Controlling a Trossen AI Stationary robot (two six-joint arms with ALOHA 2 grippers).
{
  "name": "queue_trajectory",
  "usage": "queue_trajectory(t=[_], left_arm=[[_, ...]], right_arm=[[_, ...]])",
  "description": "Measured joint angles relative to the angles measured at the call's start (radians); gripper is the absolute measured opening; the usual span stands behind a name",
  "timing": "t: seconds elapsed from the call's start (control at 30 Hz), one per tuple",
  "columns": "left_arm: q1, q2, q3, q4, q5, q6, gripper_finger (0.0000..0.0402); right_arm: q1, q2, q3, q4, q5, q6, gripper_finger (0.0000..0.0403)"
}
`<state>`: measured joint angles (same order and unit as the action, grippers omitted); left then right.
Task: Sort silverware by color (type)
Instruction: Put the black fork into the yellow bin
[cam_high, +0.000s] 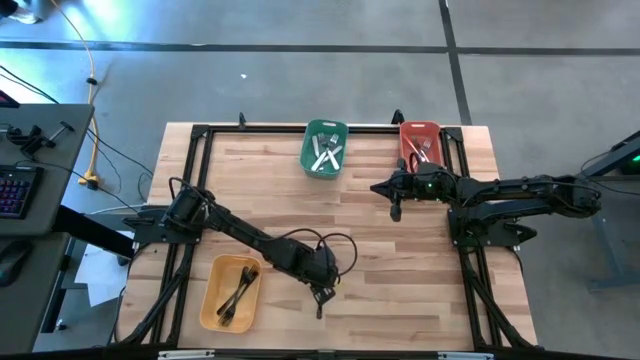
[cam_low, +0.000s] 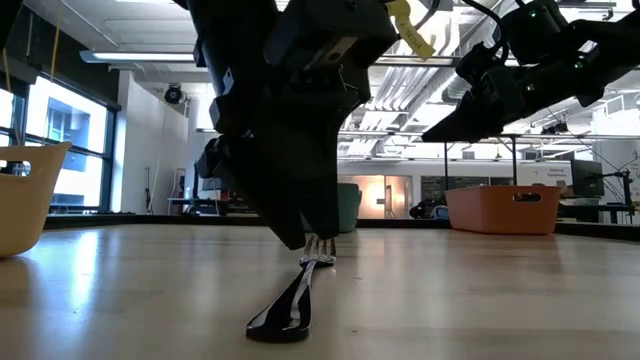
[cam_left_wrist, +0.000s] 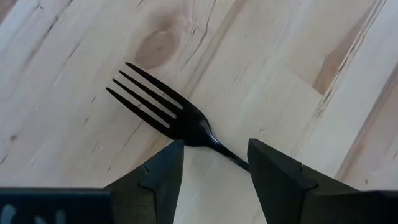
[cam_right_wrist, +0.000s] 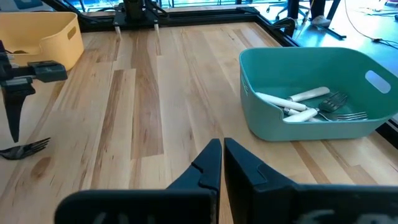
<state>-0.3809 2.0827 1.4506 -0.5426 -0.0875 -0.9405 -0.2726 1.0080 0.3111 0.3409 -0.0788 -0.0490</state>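
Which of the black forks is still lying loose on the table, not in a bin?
The black fork lying on the bare wood between the open fingers of the left tool, near the table's front edge. The other black forks already lie in the yellow bin.

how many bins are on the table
3: a yellow bin near the left arm, a green bin at the far edge, and a red bin at the far right.
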Motion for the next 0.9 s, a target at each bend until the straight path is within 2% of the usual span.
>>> queue_trajectory(t=[0.4, 0.53, 0.63, 0.9], left_arm=[[0.000, 0.060, 0.006, -0.001, 0.033, -0.007, 0.0170], [-0.001, 0.051, 0.005, -0.036, 0.034, 0.033, 0.0167], [-0.001, 0.042, 0.005, -0.068, 0.035, 0.075, 0.0152], [0.003, 0.040, 0.004, -0.132, 0.062, 0.194, 0.0081]], right_arm=[[0.000, 0.000, 0.000, -0.001, 0.000, 0.000, 0.0002], [0.000, 0.000, 0.000, -0.001, 0.000, 0.000, 0.0002], [0.000, 0.000, 0.000, -0.001, 0.000, 0.000, 0.0002], [0.000, 0.000, 0.000, -0.001, 0.000, 0.000, 0.0002]])
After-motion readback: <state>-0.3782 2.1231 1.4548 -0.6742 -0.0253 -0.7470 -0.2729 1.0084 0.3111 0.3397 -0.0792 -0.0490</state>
